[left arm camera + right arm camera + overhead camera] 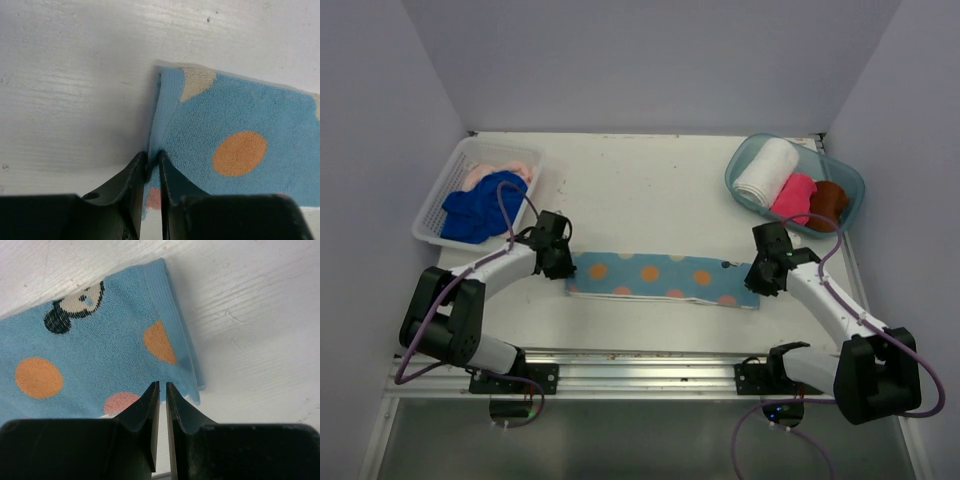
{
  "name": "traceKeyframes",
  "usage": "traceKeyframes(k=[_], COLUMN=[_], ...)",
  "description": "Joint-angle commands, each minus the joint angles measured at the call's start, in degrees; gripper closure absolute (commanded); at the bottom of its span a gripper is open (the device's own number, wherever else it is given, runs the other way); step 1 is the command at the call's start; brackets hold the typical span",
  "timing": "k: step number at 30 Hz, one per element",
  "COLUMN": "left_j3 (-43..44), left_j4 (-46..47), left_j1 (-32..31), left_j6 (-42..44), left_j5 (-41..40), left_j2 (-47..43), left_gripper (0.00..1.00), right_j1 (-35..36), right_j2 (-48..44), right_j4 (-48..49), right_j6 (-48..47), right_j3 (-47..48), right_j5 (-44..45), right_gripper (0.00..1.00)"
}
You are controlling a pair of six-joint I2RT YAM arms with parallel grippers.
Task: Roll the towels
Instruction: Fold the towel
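Top external | light blue towel (665, 281) flat on worktop (650, 190) | left tool (564, 268) pinching left end | right tool (757, 280) just above right end

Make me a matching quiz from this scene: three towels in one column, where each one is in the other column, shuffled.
1. white towel
2. royal blue towel
3. dotted light blue towel

A. spread on the table
B. in the white basket
C. rolled, in the teal tub

Pairs: 1-C, 2-B, 3-A
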Motion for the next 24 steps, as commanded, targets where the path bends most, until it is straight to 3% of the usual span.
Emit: traceKeyframes(k=[1, 4, 5, 12, 17, 24], left_j3=[-1.47, -1.29, -1.20, 2.40, 6.17, 11.98], left_j4=[-2.26, -2.52, -2.52, -7.70, -10.08, -14.03], left_j1=[-0.74, -0.92, -0.92, -0.05, 8.65, 10.42], left_j6=[-0.68, -1.56, -1.73, -3.41, 0.98, 5.03], left_j5=[-1.82, -2.00, -1.91, -6.22, -1.92, 1.07], left_j2=[4.46, 5.96, 5.97, -3.25, -10.99, -13.19], left_gripper=[0.81, 0.88, 1.00, 1.00, 1.00, 1.00], right_j1=[0.12, 0.03, 0.12, 0.03, -0.05, -0.06], right_j2=[0.10, 0.36, 0.36, -0.52, 0.71, 4.13], right_j4=[-0.90, -1.25, -1.34, -3.10, -2.75, 0.50], right_j6=[-0.26, -0.35, -0.52, -0.79, -1.14, -3.33], right_j3=[2.91, 3.97, 4.14, 4.85, 4.76, 5.29], right_j5=[2.42, 2.77, 2.86, 4.79, 5.32, 1.46], right_gripper=[0.85, 0.85, 0.85, 0.84, 0.83, 0.85])
